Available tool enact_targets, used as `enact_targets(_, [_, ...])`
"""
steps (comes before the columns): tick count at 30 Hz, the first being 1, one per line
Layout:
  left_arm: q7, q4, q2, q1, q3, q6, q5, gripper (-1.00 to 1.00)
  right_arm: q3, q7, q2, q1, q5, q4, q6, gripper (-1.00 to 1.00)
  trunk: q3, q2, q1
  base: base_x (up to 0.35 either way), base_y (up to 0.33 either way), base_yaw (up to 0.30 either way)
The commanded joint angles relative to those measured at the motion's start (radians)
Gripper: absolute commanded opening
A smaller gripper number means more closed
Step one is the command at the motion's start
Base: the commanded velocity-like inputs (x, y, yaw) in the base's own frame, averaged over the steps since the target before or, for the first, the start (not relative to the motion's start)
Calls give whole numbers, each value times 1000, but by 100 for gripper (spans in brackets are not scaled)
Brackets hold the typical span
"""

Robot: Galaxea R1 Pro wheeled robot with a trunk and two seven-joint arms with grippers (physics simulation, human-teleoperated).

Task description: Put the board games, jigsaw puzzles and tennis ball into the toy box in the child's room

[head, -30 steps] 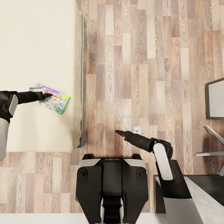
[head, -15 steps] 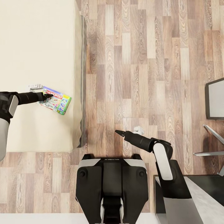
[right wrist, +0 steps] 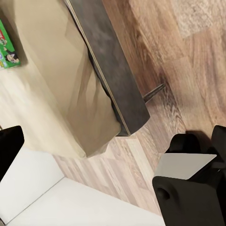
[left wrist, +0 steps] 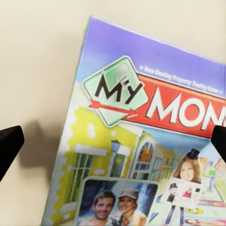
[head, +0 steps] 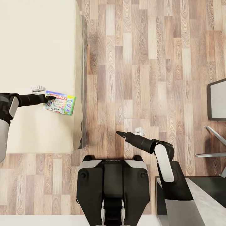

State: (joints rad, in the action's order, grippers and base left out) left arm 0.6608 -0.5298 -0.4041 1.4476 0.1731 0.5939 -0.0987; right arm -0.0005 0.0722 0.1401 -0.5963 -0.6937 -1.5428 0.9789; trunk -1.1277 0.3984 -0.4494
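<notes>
A green-and-white "Monopoly" board game point(head: 60, 103) lies flat on the beige bed point(head: 37, 40), close to the mattress's right edge. My left gripper point(head: 50, 98) reaches over the bed to the box's left end. In the left wrist view its fingertips stand wide apart, open, on either side of the printed lid point(left wrist: 141, 141). My right gripper point(head: 120, 134) hangs open over the wood floor with nothing in it. The right wrist view shows the bed's corner point(right wrist: 56, 94) and a green corner of the board game point(right wrist: 7, 49). The toy box and the other toys are out of view.
The bed's dark frame point(head: 84, 94) runs along the mattress's right side. A corner of the table point(head: 204, 201) shows at the lower right. A dark-framed grey panel point(head: 217, 99) and grey bars point(head: 210, 142) stand at the right edge. My base point(head: 113, 185) is below.
The Monopoly box has slid right toward the bed's edge and turned a little, with my left gripper following it. The right arm and the view have not moved.
</notes>
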Motion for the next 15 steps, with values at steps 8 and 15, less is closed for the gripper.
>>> enact_targets(8, [24,-1,1,0,8,8,-10,100,-1,8,1,0,8,-1,4,100,-1,2,-1,0,0,0])
enact_targets(15, [56,-1,1,0,8,29,-10,100,0,8,1,0,8,-1,4,100,-1,2,-1,0,0,0])
